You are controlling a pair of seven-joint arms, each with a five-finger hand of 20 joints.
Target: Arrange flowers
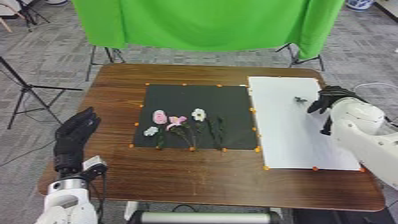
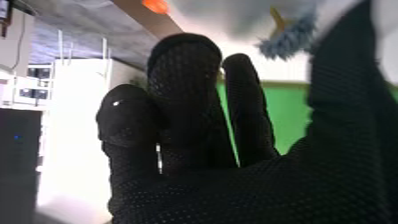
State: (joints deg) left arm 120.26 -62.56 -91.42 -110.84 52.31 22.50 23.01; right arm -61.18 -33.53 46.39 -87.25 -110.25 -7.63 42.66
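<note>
At the far left you have a black tripod [image 1: 27,90] standing on the floor beside the brown wooden surface [image 1: 178,180]. Your left hand [image 1: 75,135] is over the surface's left side, its fingers extended and relaxed, with nothing in its grasp.

To its right lies a black sheet [image 1: 233,100] with orange markers along its edges. On its nearer half, you have a small white flower [image 1: 151,131], then a pink oval bloom [image 1: 159,117] set farther back, a pink flower [image 1: 177,121] and a white flower [image 1: 198,115] with a yellow centre. Green stems run toward you below the blooms, and a dark green sprig [image 1: 220,132] lies to their right.

Next comes a white sheet [image 1: 306,142], just beside the black one, with a small grey-green piece [image 1: 300,99] on its far half. Your right hand [image 1: 330,97] is near that piece, over the sheet's right edge. In the right wrist view, the right hand [image 2: 213,187] has its fingers loosely extended, open and holding nothing.
</note>
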